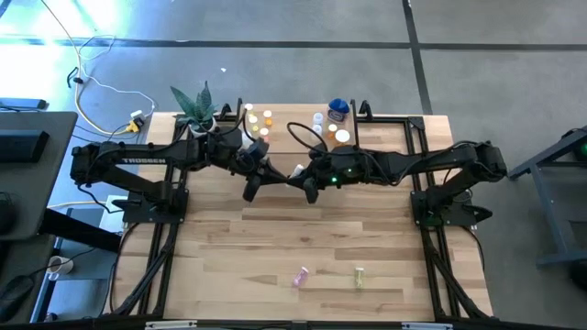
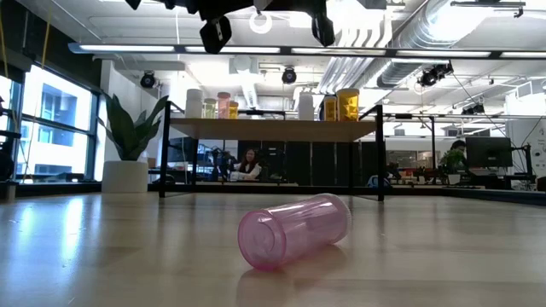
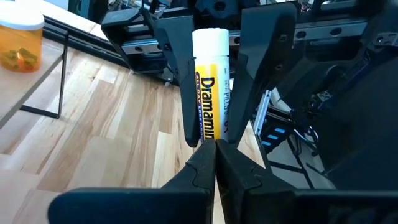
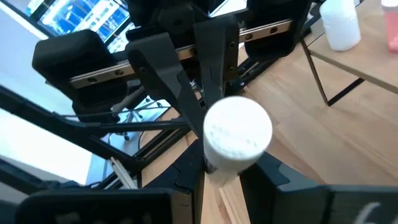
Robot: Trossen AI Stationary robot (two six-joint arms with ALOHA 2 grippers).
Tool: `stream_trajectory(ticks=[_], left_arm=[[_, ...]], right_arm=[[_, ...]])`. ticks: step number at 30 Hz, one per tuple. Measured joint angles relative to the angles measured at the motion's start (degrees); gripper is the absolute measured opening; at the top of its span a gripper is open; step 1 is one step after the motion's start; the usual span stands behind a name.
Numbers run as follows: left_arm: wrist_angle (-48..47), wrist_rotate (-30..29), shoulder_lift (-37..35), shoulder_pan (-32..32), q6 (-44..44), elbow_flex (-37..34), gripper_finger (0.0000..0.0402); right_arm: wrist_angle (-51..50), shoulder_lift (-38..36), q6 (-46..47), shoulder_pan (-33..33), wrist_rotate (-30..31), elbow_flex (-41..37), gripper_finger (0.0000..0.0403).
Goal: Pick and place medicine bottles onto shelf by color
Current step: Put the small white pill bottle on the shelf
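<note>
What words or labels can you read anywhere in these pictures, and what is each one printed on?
"Dramami", cut off there, stands on the yellow label of the white-capped tube pinched in the right gripper.
"TROSSEN" stands on the left arm in the high view.
Smaller print beside the tube's brand name is too blurred to read.
Labels on the bottles on the shelf are too small to read.

The two arms meet over the tabletop [image 1: 275,238] centre, just in front of the shelf [image 1: 303,126], blocking direct access to its middle. The shelf surface is crowded with standing bottles [image 2: 337,105] along its length. A potted plant [image 1: 196,108] stands at the shelf's left end. The near half of the tabletop is open except for a pink bottle [image 1: 300,276] and a yellow-green bottle [image 1: 359,276], lying apart.
</note>
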Motion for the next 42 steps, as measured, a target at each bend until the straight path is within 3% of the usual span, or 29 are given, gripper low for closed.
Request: stream_trajectory(ticks=[18, 27, 42], left_arm=[[1.2, 0.0, 0.0, 0.0, 0.0, 0.0, 0.0000], [0.6, -1.7, 0.2, 0.5, 0.0, 0.0, 0.0006], [0.2, -2.7, 0.2, 3.4, 1.4, 0.0, 0.0114]], right_arm=[[2.2, -0.1, 6.3, -0.1, 5.2, 0.0, 0.0067], [0.1, -0.1, 7.8, -0.4, 0.6, 0.0, 0.0067], [-5.8, -3.6, 0.9, -0.4, -1.8, 0.2, 0.0067]])
